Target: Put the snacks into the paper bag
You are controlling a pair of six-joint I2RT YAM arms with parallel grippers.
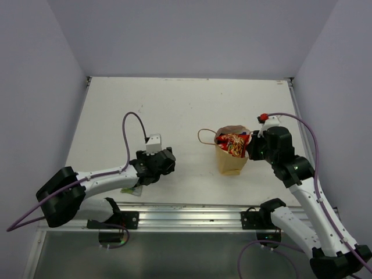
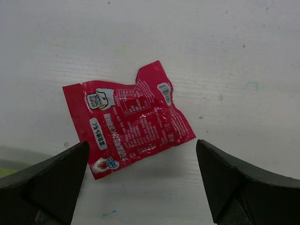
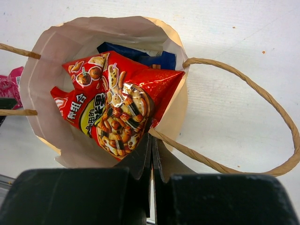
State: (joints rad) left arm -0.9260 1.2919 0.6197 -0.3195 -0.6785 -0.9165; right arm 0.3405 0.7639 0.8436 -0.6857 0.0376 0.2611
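Observation:
The tan paper bag (image 1: 231, 161) stands right of centre on the table, with a red snack packet (image 1: 234, 143) sticking out of its mouth. In the right wrist view the bag (image 3: 51, 42) holds the red packet (image 3: 117, 103) and a blue one (image 3: 140, 55) behind it. My right gripper (image 3: 151, 140) is shut on the bag's rim, where a loop handle (image 3: 262, 93) joins it. My left gripper (image 2: 142, 150) is open just above a small pink-red packet (image 2: 129, 119) that lies flat on the table. In the top view the left gripper (image 1: 161, 164) hides this packet.
A small green packet (image 1: 131, 190) lies by the table's near edge under the left arm. A metal rail (image 1: 192, 215) runs along the near edge. Walls close the table at the left, back and right.

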